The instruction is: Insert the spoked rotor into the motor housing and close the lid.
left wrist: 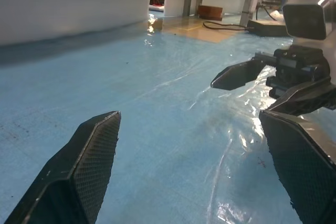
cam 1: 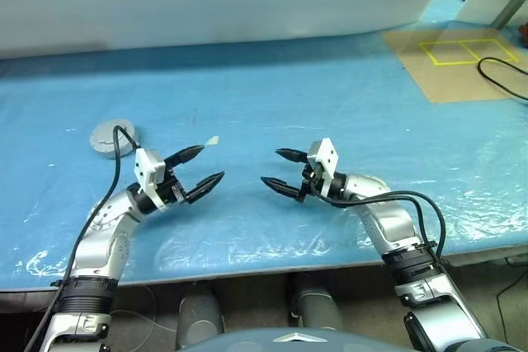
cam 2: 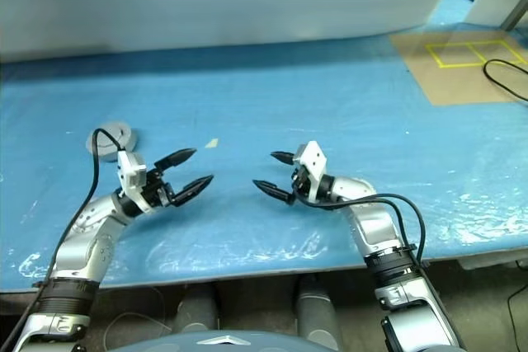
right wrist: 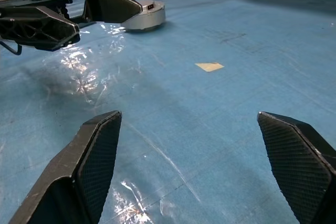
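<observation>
the motor housing (cam 1: 112, 138) sits on the blue table cover (cam 1: 272, 96) toward the robot's left, a squat round silver-grey puck lying flat with a pale top face. in the right wrist view it (right wrist: 144, 17) shows just behind the left gripper's fingers, with a plain closed-looking top; whether the rotor is inside cannot be told.

the left gripper (cam 1: 198, 169) hovers low over the cover, near the housing but apart from it, pointing toward the middle of the table. its two black fingers stand wide apart with nothing between them. a black cable runs from its wrist past the housing.

the right gripper (cam 1: 280, 171) faces it from the other side, tips well apart from the left one's, its fingers likewise spread wide and empty.

a small pale scrap (cam 1: 213, 140) lies on the cover just beyond the left gripper's upper finger. farther off on the robot's right is a brown board (cam 1: 462, 63) marked with yellow squares, and a black cable (cam 1: 503, 76) loops over it.
</observation>
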{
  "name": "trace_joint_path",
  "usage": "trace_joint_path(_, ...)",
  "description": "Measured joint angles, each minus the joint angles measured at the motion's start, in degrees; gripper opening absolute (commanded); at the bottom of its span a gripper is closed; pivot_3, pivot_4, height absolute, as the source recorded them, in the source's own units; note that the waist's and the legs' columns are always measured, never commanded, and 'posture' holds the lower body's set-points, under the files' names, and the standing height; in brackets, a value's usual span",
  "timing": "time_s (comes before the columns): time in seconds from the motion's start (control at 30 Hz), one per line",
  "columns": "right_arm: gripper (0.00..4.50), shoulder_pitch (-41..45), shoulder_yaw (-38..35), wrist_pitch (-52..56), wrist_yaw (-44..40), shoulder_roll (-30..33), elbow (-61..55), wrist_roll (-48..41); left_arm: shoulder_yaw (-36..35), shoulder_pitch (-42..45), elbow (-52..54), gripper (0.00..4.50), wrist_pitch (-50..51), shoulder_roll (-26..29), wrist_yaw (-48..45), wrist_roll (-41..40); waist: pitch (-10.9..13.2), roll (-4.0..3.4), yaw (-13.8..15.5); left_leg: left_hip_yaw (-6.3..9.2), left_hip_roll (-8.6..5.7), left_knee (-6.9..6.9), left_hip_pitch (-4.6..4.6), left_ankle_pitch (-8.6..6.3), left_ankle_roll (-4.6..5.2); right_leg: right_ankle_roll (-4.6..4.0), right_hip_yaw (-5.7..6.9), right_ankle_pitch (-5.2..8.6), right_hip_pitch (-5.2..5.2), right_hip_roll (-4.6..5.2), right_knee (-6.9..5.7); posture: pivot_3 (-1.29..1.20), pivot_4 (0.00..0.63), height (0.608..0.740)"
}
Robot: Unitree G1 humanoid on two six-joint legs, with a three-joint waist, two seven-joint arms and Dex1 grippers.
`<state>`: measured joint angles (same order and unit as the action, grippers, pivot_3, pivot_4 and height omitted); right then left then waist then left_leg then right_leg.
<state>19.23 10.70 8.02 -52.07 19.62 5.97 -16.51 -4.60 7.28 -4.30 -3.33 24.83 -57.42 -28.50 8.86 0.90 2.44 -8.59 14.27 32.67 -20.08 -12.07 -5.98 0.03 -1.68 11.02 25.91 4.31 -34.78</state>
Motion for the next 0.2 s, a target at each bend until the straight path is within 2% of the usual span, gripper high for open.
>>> trace_joint_path(0.2,4.35,0.9,-0.5,0.0,-0.7,-1.0,0.0,-0.2,0.0,-0.7,1.6,4.49,0.0,-0.1,0.7,0.7,0.0,0.0,0.0,0.0,0.0,0.02,0.03,0.0,0.01,-0.01,0.01,0.0,0.0,0.0,0.0,0.0,0.15,0.74)
